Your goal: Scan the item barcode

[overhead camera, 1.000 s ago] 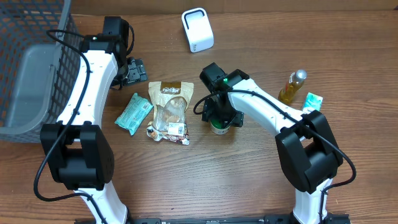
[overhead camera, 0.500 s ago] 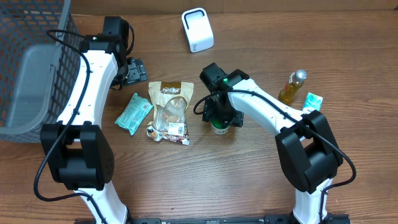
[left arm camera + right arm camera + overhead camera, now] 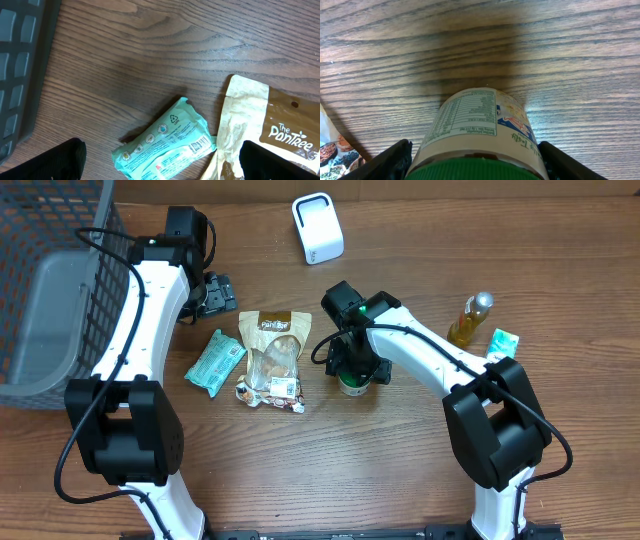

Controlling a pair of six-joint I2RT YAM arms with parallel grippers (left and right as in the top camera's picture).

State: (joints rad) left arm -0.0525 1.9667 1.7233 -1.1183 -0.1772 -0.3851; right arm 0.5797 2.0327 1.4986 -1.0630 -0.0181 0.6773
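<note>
Green-lidded jar stands on the tabletop, seemingly pinched by the right end effector; left end effector spread, empty. Lifting and scanning remain.

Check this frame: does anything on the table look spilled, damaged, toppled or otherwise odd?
Nothing stands out. The green-lidded jar stands upright between the fingers of the right gripper. The amber bottle looks upright. The teal packet and brown snack pouch lie flat, with no spill.
</note>
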